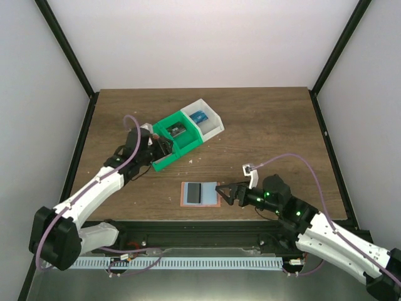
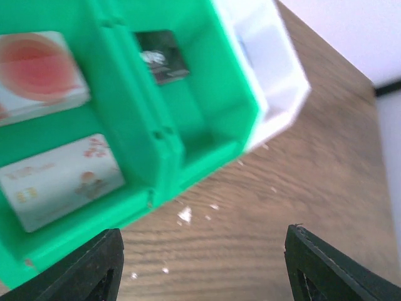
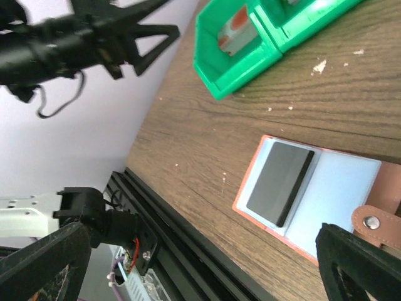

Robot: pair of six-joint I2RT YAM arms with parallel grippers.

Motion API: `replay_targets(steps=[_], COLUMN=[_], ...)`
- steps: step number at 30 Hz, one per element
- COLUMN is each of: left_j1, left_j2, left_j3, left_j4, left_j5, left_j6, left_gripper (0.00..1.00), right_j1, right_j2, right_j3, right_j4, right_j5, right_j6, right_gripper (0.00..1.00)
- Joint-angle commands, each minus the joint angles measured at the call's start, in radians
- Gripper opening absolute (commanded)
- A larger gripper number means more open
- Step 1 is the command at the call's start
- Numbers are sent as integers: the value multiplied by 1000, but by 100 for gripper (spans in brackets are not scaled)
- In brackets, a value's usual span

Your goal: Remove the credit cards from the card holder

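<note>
The card holder (image 1: 201,194) lies open and flat on the table near the front edge, salmon-brown with an orange rim (image 3: 266,221). A dark grey credit card (image 3: 280,183) rests on its pale blue left half (image 1: 193,193). My right gripper (image 1: 228,192) is open just right of the holder, nothing between its fingers (image 3: 363,263). My left gripper (image 1: 163,148) is open over the green bin's near end and holds nothing. Below it, a whitish card with orange print (image 2: 59,182) lies in the end compartment.
The green-and-white bin (image 1: 188,130) stands at mid-table, angled. Its end compartment also holds a whitish piece with a red round mark (image 2: 37,75); the middle one holds a dark piece (image 2: 161,56), the white one a blue piece (image 1: 200,116). White crumbs (image 2: 185,215) dot the wood.
</note>
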Motion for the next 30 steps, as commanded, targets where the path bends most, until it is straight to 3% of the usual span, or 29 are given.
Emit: replay_targets(steps=[1, 6, 8, 13, 15, 30], left_j1=[1, -5, -15, -66, -100, -135], left_j2=[-68, -158, -190, -246, -244, -214], left_j3=[-33, -143, -186, -312, -352, -489], left_j4=[30, 107, 132, 229, 264, 423], left_j5=[279, 460, 496, 534, 533, 574], left_j6=[180, 205, 200, 144, 122, 41], left_gripper=[71, 65, 65, 65, 65, 65], right_j1=[4, 3, 3, 4, 4, 4], right_j2=[92, 237, 287, 400, 442, 859], right_j3=[63, 76, 74, 75, 81, 254], right_j4=[18, 51, 89, 140, 154, 237], right_j5=[3, -1, -29, -57, -60, -135], right_j6=[1, 24, 31, 57, 61, 52], right_gripper=[100, 92, 81, 43, 36, 23])
